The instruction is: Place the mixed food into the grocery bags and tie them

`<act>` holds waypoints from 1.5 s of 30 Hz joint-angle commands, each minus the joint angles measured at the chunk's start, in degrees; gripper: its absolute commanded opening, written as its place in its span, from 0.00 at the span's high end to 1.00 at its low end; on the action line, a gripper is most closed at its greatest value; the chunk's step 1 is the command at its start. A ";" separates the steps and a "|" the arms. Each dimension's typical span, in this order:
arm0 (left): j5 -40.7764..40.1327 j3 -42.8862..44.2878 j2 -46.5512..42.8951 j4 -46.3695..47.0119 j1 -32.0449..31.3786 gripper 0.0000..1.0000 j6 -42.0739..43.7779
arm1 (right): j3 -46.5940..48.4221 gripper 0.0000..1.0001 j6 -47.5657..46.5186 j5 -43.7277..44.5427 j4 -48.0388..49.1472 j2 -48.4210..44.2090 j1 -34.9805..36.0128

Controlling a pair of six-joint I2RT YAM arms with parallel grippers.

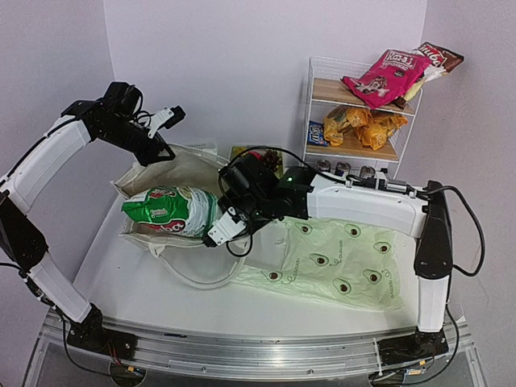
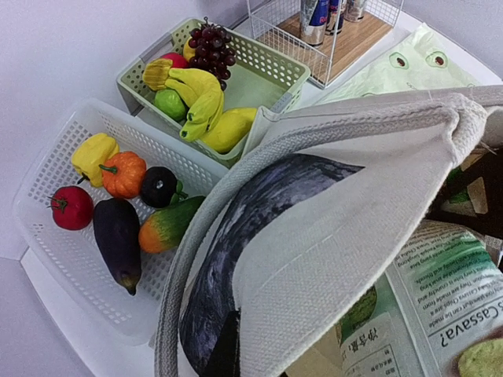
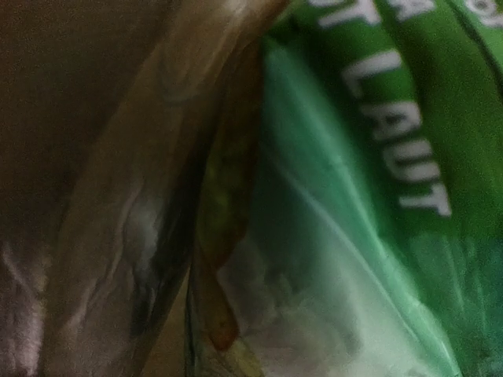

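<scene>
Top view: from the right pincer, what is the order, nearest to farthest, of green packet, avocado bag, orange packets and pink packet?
From the right pincer:
1. Green packet, just left of it, in the tote.
2. Avocado bag, lying flat to its right.
3. Orange packets, on the rack's middle shelf.
4. Pink packet, on the rack's top shelf.
</scene>
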 commanded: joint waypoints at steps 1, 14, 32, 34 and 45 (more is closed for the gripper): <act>2.77 4.05 -0.74 -0.35 0.08 1.00 -1.53 | 6.48 1.00 3.08 5.44 -10.26 -3.44 -0.46; 3.89 6.36 -0.66 -5.72 0.09 1.00 -1.25 | 25.16 1.00 19.19 15.27 -24.30 6.78 -2.91; 3.47 7.38 0.26 -5.07 0.07 1.00 -0.19 | 21.17 0.99 23.57 20.43 -28.25 4.82 -4.48; 4.21 7.44 0.88 -4.90 0.09 1.00 -0.80 | 24.04 0.94 24.69 19.12 -28.26 6.46 -3.23; 4.87 6.65 2.00 -5.07 0.09 1.00 -1.13 | 41.43 0.08 59.46 -10.24 -27.48 1.54 -0.04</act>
